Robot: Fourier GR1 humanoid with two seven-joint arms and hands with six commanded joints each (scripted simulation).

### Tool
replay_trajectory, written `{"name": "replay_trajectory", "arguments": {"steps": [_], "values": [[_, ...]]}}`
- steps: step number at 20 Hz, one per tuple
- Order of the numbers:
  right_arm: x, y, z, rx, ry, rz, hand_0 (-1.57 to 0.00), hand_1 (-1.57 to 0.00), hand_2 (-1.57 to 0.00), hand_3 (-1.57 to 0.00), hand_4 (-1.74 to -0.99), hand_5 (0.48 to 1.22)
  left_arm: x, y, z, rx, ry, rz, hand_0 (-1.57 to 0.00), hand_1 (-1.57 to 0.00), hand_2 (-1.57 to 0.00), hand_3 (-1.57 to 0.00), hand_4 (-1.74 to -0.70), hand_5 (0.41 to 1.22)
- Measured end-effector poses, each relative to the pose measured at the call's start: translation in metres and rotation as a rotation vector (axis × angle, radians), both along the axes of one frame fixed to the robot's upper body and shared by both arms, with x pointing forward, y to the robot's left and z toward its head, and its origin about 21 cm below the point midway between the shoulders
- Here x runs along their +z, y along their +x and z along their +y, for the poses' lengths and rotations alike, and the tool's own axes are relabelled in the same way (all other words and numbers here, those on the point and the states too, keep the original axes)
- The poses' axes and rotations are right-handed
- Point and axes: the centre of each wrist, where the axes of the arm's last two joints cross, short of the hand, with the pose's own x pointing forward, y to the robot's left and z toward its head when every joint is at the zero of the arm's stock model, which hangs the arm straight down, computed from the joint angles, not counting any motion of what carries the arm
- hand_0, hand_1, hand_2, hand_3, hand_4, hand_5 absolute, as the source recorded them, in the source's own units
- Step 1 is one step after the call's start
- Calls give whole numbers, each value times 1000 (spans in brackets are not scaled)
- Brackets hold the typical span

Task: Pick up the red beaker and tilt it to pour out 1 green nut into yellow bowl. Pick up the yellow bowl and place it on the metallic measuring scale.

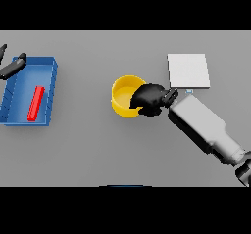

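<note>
The right hand [150, 99] sits on the right rim of the bowl [124, 95], its fingers curled over the edge as if pinching the wall. That grip suits the task's second half, since a shallow bowl is most easily lifted by its rim. The scale [188, 71], a pale square plate, lies just up and to the right of this hand, near but apart from it, so the carry looks short. I judge the bowl stays on the table for now, because no gap shows beneath it. Whether a nut lies inside I cannot tell; the visible floor of the bowl shows only yellow.

Far to the left of the right hand sits a blue tray [53, 69] holding a red beaker [36, 103], lying flat on its side. The left hand [12, 67] hovers at the tray's upper left corner, its fingers bent and holding nothing, out of the way.
</note>
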Motion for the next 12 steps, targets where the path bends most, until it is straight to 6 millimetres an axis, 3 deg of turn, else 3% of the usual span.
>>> {"name": "replay_trajectory", "arguments": {"steps": [7, 9, 12], "values": [[35, 3, -9, -31, 13, -31, -1555, -1554, -1491, -1153, -1735, 1217, 2, 1, -7, -15, 18, -6, 1, 1, 1, 1, -776, 702], [49, 2, -14, -58, 13, -62, -1561, -1560, -1433, -1215, -1737, 1219, 4, 4, -7, -10, 7, -1, 1, 1, 1, 1, -782, 702], [57, -8, -24, -92, 0, -76, -1566, -1566, -1491, -1182, -1739, 1219, 6, 3, -4, -5, -14, -5, 1, 1, 1, 1, -798, 702]]}}
